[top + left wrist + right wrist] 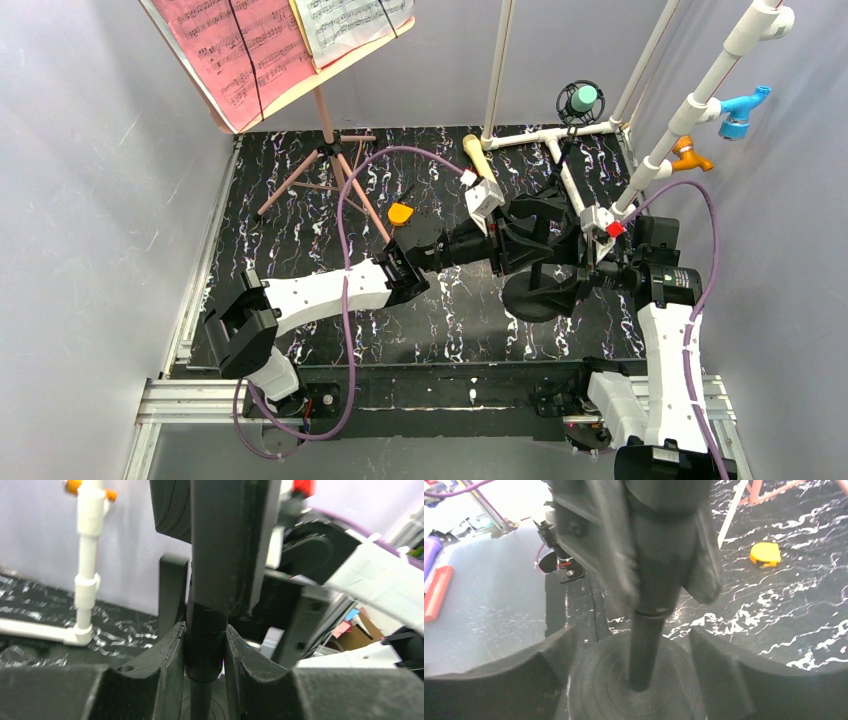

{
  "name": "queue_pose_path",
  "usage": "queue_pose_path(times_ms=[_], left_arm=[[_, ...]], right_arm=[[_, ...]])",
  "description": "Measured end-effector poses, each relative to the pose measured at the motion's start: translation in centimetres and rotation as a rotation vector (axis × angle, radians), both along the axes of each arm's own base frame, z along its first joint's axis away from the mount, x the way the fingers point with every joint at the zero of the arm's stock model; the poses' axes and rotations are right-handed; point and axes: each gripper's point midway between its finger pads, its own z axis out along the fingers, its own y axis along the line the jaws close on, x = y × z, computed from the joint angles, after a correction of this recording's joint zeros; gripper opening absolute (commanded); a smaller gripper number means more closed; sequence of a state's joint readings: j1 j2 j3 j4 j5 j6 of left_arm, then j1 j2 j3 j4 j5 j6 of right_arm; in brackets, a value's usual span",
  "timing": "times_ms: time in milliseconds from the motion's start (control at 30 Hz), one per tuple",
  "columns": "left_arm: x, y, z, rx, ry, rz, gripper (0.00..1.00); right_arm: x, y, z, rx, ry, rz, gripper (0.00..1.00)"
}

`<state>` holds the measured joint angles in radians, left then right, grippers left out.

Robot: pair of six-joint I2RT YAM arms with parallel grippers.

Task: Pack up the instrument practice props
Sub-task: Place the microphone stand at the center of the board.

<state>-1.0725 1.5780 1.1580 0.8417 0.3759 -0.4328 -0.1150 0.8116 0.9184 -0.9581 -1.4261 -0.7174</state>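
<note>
Black stand pole (pixel 202 645) upright — left jaws clenched on it, right jaws released.

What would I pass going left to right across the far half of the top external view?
pink music sheet → small yellow object → beige microphone → teal microphone → orange fitting → blue fitting

left gripper (pixel 204 652) clamped on black pole (pixel 204 625); white pipe (pixel 87 580) left.

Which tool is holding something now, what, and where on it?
The left tool grips the black stand by its pole, at the collar above the round base. The right tool is open astride that pole, not touching.
</note>
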Motion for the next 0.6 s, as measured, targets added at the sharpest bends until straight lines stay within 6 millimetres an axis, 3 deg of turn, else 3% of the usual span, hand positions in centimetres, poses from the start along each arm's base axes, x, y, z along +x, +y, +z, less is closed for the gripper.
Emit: queue_pose_path(times_ms=[100, 200, 400, 500, 600], left_arm=[[1.5, 0.7, -2.6, 0.051, 0.023, 0.069, 0.0], [4.0, 2.0, -5.3, 0.113, 0.037, 0.167, 0.0], [11.7, 6.4, -8.9, 0.218, 0.003, 0.48, 0.0], [15.9, 8.6, -9.3, 0.244, -0.031, 0.666, 0.0], [20.5, 9.3, -10.0, 0.276, -0.063, 0.833, 0.0]], right_arm=[[0.6, -0.1, -0.4, -0.002, -0.005, -0.005, 0.98], [1.8, -0.4, -2.1, -0.025, 0.052, -0.051, 0.98], [4.3, -1.8, -6.2, -0.072, 0.141, -0.226, 0.98], [4.9, -2.4, -6.8, -0.071, 0.116, -0.295, 0.98], [5.3, -3.1, -7.4, -0.079, 0.074, -0.366, 0.98]])
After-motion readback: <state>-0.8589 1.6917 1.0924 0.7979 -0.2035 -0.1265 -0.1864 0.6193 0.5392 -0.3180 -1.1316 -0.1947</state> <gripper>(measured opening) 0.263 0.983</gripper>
